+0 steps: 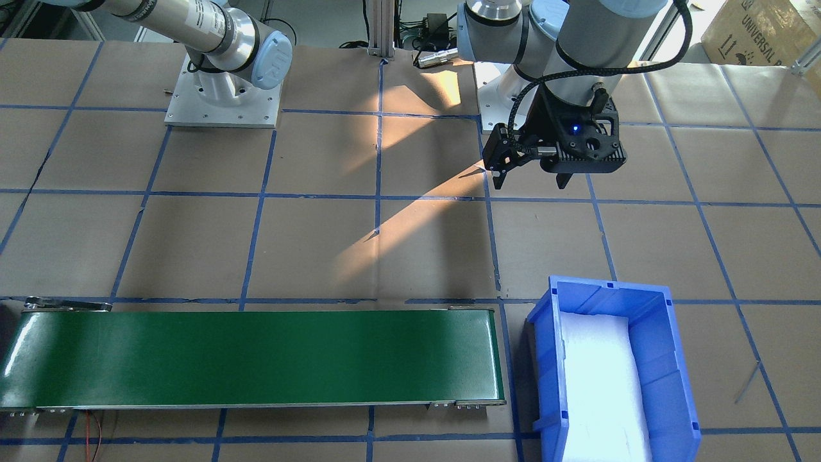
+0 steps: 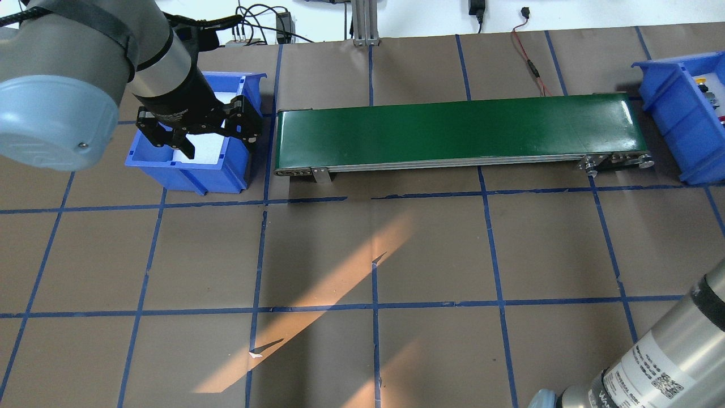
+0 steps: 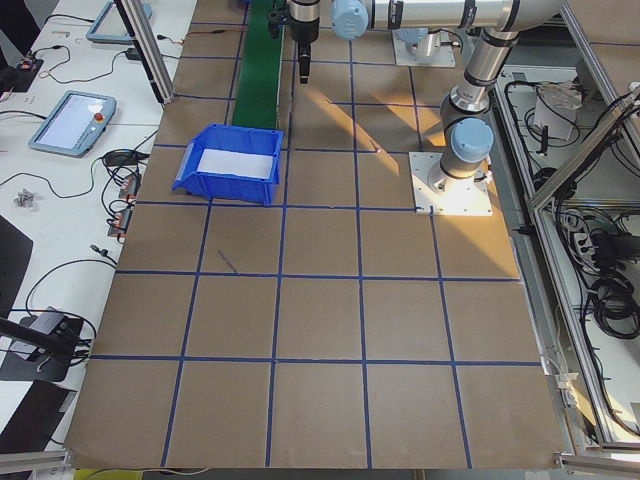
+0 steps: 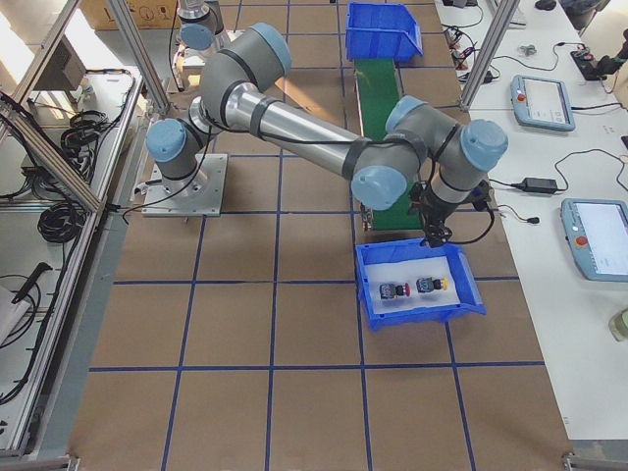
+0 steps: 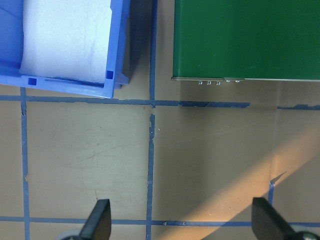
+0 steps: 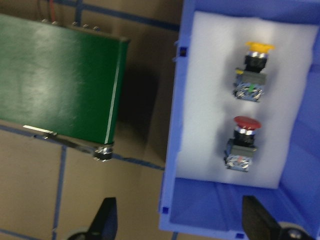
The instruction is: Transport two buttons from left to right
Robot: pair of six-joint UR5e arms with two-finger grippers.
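Note:
Both buttons lie on white foam in the right blue bin [image 6: 175, 150]: a red button [image 6: 243, 142] and a yellow button [image 6: 255, 70], each on its side. In the exterior right view the red button [image 4: 394, 290] and the yellow button [image 4: 429, 286] lie side by side. My right gripper [image 6: 182, 222] hovers open above that bin's belt-side edge, holding nothing. My left gripper [image 2: 218, 141] hangs open and holds nothing. In the left wrist view it is over bare table, short of the left blue bin [image 5: 60, 85], which holds only foam.
A green conveyor belt [image 2: 453, 130] runs between the left bin [image 2: 192, 170] and the right bin [image 2: 679, 107]. Brown paper with a blue tape grid covers the table. Tablets and cables lie on a side bench [image 4: 579, 147].

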